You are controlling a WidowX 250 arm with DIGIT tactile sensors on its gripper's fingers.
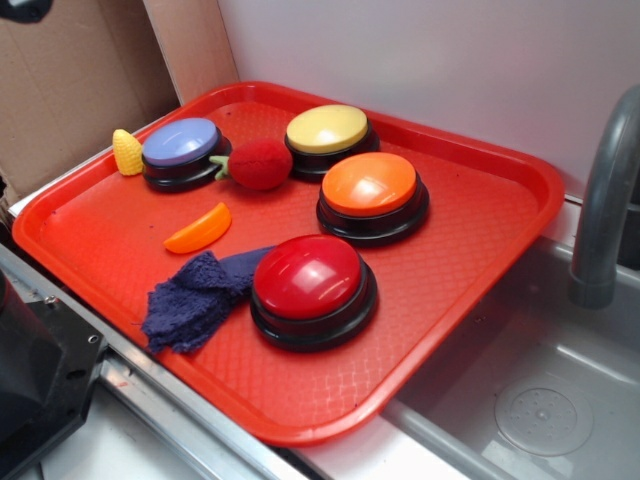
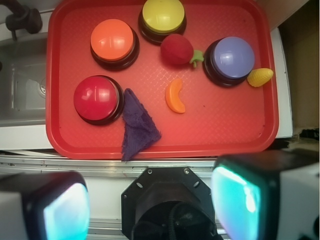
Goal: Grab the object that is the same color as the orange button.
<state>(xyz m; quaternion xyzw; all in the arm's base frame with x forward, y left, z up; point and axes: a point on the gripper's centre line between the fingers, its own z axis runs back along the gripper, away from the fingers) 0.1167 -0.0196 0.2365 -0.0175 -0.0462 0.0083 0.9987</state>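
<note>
From the wrist view, your gripper [image 2: 150, 200] sits nearest the lens with its two pads [image 2: 65, 212] spread wide apart and nothing between them, hanging back over the metal rail short of the red tray [image 2: 215, 135]. Just past the tray's near rim you meet the crumpled purple cloth [image 2: 137, 127], whose far edge touches the base of the red button [image 2: 96, 98] on its left. A little farther in and to the right of the cloth lies your target, the orange slice [image 2: 175, 96], flat on bare tray, its curved back toward the red button and clear of everything around it. Beyond it you find the red plush strawberry [image 2: 177, 49], its green leaf end touching or nearly touching the purple button [image 2: 231, 58], and the yellow corn [image 2: 260, 77] resting against that button's right side by the tray's right rim. To the left at about the same depth stands the orange button [image 2: 113, 42], well apart from the slice, and farthest along the back rim is the yellow button [image 2: 163, 17]. The exterior view confirms the slice lies alone between the cloth and the purple button, and shows a grey sink [image 1: 540, 380] with a faucet [image 1: 605, 200] just beside the tray.
</note>
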